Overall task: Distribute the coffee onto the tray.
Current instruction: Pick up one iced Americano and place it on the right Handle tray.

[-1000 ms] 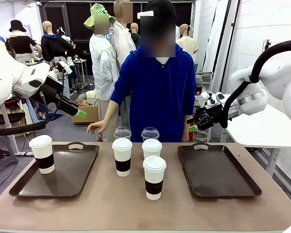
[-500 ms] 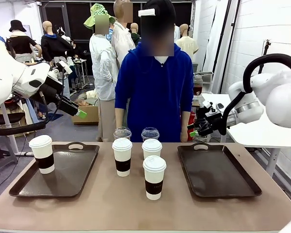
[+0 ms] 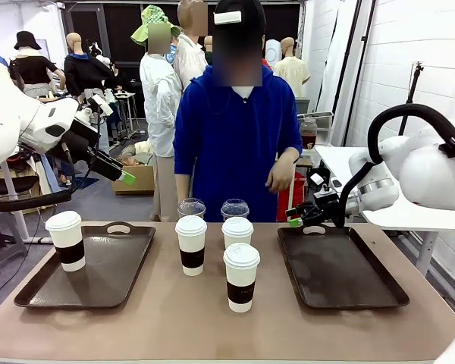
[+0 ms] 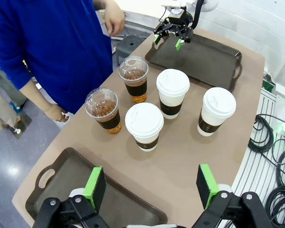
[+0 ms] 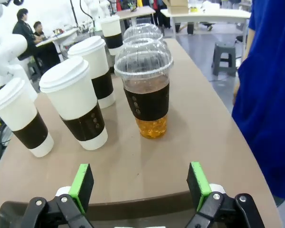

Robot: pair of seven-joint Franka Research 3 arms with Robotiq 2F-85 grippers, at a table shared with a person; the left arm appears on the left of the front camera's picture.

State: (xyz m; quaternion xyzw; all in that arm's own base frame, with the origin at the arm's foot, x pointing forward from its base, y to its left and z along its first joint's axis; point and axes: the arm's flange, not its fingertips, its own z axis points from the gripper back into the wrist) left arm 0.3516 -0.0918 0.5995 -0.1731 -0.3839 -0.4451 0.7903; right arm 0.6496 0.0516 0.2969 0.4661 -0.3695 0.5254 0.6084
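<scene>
Right fingers [image 3: 295, 221] and left fingers [image 3: 126, 177] both wide
Three white brown-sleeved cups [image 3: 241, 277] and two clear domed cups [image 5: 144, 90] of brown drink stood mid-worktop [image 3: 212, 326], ahead of the right pair; a fourth white cup [image 3: 66, 240] sat on the left tray [image 3: 114, 280], below the left pair

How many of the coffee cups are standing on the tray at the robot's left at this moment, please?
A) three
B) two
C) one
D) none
C: a single white paper cup stands at the left side of the left tray, while the other five cups stand on the table beside it.
</scene>
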